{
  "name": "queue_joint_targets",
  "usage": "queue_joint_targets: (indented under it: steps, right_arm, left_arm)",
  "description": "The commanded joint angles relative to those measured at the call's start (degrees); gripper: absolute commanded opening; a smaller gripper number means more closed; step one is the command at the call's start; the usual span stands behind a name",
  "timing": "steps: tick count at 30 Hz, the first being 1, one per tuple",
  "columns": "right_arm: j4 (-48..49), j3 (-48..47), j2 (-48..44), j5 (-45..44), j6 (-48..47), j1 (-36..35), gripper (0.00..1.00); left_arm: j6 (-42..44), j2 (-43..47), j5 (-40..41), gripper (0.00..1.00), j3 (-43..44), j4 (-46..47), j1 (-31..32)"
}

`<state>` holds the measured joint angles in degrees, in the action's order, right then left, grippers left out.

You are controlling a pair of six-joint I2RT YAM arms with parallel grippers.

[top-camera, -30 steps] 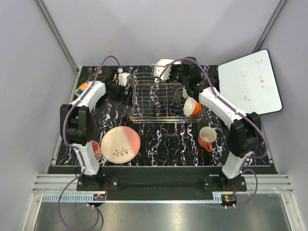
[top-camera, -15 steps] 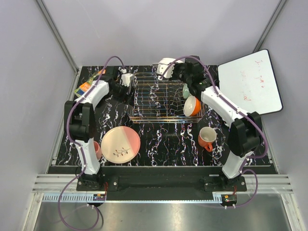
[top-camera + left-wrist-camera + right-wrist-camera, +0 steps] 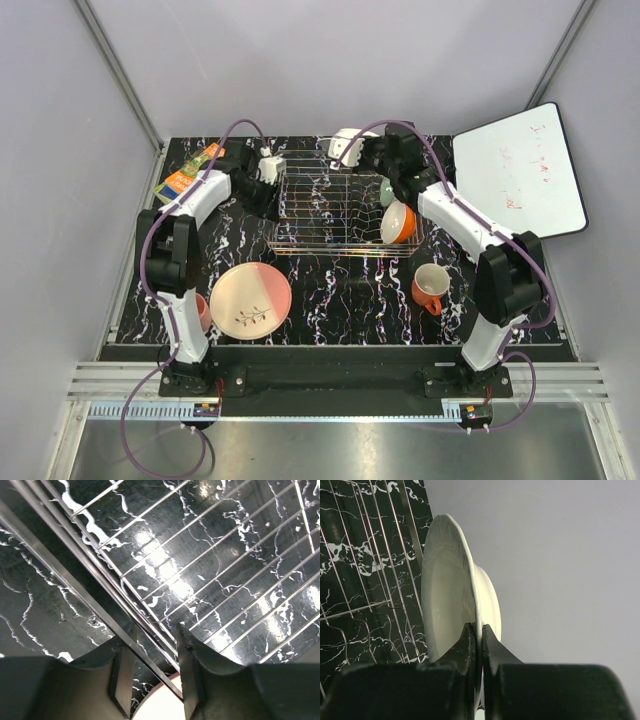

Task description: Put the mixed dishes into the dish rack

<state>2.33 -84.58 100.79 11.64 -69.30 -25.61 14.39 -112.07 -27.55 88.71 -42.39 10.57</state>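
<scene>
Our right gripper (image 3: 480, 630) pinches the rim of the white plate (image 3: 445, 595), which stands on edge at the 12 o'clock side of the rack (image 3: 330, 205). Our left gripper (image 3: 154, 645) straddles the rack's rim wire on its 9 o'clock side; we cannot tell whether it squeezes. The green bowl (image 3: 385, 189) and orange bowl (image 3: 398, 222) sit at the rack's 3 o'clock end. Outside it, the mug (image 3: 431, 286) stands at 5 o'clock, and the twig plate (image 3: 250, 300) and tumbler (image 3: 199, 310) are at 7 o'clock.

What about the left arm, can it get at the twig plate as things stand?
Probably yes. The twig plate lies uncovered near the left arm's base. Its fingers straddle the dish rack's rim, open and empty, so they must back off first.
</scene>
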Motion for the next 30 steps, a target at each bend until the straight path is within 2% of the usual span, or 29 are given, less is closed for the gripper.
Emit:
queue_joint_targets:
  steps: [1, 11, 23, 30]
  right_arm:
    - [11.82, -1.12, -6.92, 0.67, -0.58, 0.12, 0.0]
    - [11.12, 1.34, -9.91, 1.28, 0.13, 0.12, 0.0]
    - [7.09, 7.14, -15.36, 0.93, 1.36, 0.21, 0.0]
    - [5.32, 8.81, -16.68, 1.37, -1.36, 1.08, 0.0]
  left_arm:
    - [4.68, 2.2, 0.13, 0.33, -1.17, 0.82, 0.33]
    - [6.79, 3.09, 1.18, 0.27, -3.1, 0.82, 1.21]
    - [7.05, 1.07, 2.67, 0.24, -0.55, 0.82, 2.88]
    - [7.23, 1.33, 3.47, 0.2, -0.11, 0.82, 2.97]
